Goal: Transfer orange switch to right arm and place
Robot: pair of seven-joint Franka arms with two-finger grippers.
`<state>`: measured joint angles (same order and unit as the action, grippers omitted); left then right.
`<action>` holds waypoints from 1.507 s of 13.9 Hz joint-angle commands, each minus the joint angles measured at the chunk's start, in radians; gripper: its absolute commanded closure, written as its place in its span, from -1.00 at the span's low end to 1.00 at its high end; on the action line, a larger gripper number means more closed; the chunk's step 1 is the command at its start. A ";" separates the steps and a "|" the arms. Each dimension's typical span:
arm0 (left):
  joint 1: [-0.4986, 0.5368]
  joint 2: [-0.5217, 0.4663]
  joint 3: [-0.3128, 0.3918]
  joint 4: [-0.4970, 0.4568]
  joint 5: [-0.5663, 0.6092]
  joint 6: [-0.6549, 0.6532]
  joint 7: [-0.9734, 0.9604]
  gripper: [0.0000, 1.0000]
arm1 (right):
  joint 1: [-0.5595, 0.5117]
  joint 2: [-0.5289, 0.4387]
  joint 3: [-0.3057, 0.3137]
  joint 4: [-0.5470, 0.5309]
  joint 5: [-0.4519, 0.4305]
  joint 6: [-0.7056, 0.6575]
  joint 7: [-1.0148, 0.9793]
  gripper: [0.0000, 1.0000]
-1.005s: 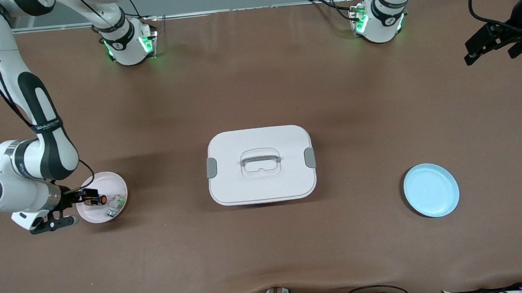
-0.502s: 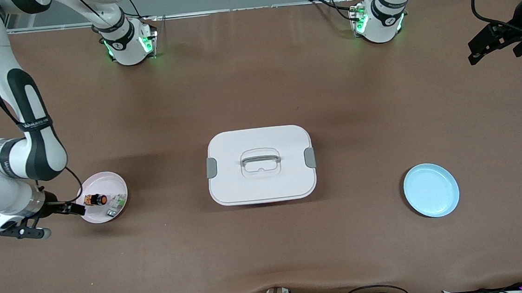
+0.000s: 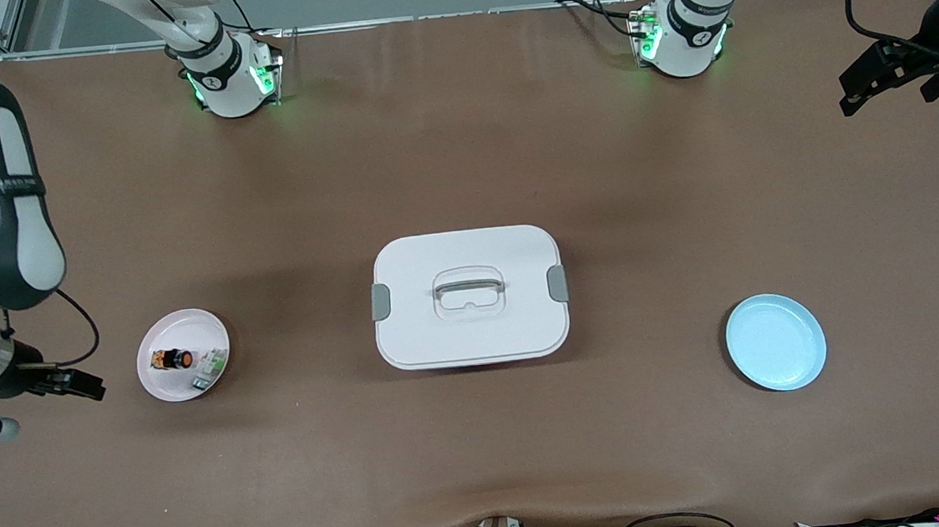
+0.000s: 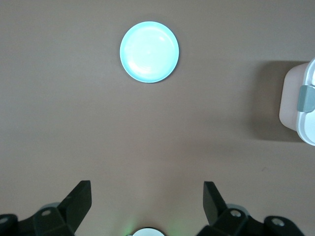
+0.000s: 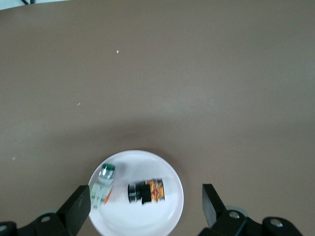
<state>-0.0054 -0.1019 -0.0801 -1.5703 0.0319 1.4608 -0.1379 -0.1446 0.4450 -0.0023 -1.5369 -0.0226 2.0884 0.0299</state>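
moved: right gripper [image 3: 36, 398] backed off the pink plate [image 3: 162, 384] toward the right arm's table end, jaws spread, empty | orange switch [image 3: 172, 359] lay on that plate beside green-and-white part [image 3: 208, 369], apparently placed | left gripper [image 3: 882, 80] parked high, spread, waiting

Brown table [image 3: 461, 155] under even light, grey floor along its top edge.

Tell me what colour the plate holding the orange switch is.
Pale pink plate, under the orange switch; clearest in the front view.
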 commanded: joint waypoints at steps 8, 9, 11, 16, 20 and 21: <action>-0.053 -0.009 0.045 -0.005 0.005 0.003 0.018 -1.00 | 0.017 -0.383 0.008 -0.259 0.004 -0.134 0.007 -1.00; -0.053 -0.012 0.043 -0.005 0.003 0.003 0.029 -1.00 | 0.022 -0.411 0.008 -0.282 0.004 -0.133 0.007 -1.00; -0.053 -0.013 0.045 -0.007 0.003 0.003 0.053 -1.00 | 0.023 -0.469 0.008 -0.348 0.004 -0.108 0.007 -1.00; -0.053 -0.025 0.043 -0.028 0.006 0.013 0.057 -1.00 | 0.030 -0.546 0.008 -0.447 0.004 -0.028 0.008 -1.00; -0.051 -0.028 0.043 -0.030 0.002 0.021 0.063 -1.00 | 0.031 -0.470 0.008 -0.266 0.003 -0.179 -0.001 -1.00; -0.053 -0.028 0.043 -0.030 0.002 0.021 0.063 -1.00 | 0.031 -0.435 0.008 -0.196 0.003 -0.242 -0.001 -1.00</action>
<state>-0.0499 -0.1034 -0.0449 -1.5756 0.0325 1.4677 -0.0980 -0.1194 -0.0630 0.0078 -1.8752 -0.0226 1.9508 0.0294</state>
